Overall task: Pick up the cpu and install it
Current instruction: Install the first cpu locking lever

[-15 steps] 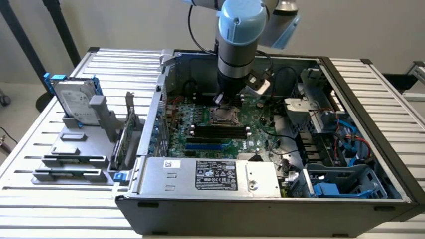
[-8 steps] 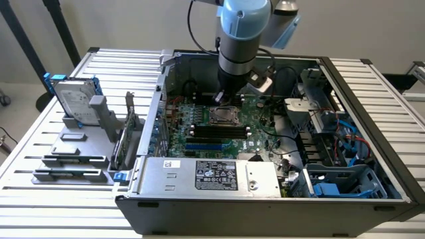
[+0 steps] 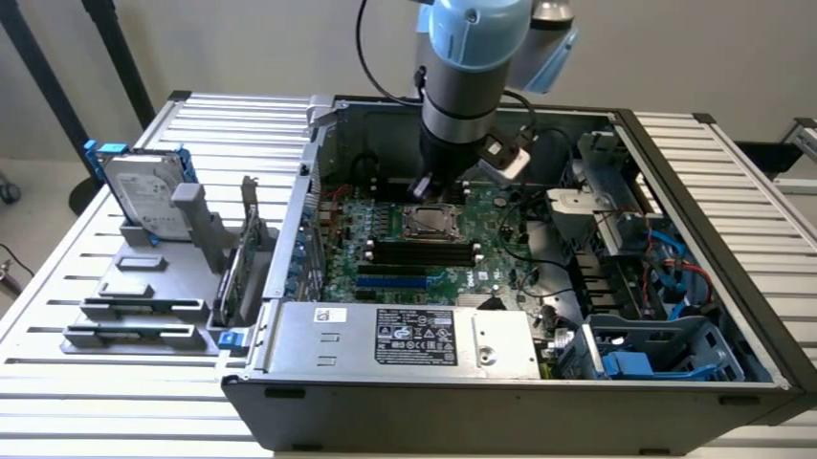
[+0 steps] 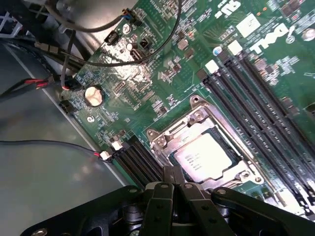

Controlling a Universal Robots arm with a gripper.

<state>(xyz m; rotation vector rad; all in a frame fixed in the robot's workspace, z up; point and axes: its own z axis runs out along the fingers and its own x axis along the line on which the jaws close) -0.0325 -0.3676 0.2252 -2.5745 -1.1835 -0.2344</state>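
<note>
The cpu (image 4: pixel 204 156), a small square chip with a shiny silver top, lies flat inside the metal socket frame (image 4: pixel 162 140) on the green motherboard (image 4: pixel 142 83). My gripper (image 4: pixel 173 178) hangs just above the socket's edge, its two black fingers pressed together with nothing between them. In the exterior view the arm reaches down into the open computer case, the gripper (image 3: pixel 420 189) sits right above the socket, and the cpu (image 3: pixel 428 224) shows in the middle of the board.
Black memory slots (image 4: pixel 256 98) run beside the socket, and loose cables (image 4: pixel 74 73) cross the board's edge. A power supply box (image 3: pixel 396 337) fills the case front. Outside the case, at the exterior view's left, grey holder blocks (image 3: pixel 141 320) carry a hard drive (image 3: pixel 141 196).
</note>
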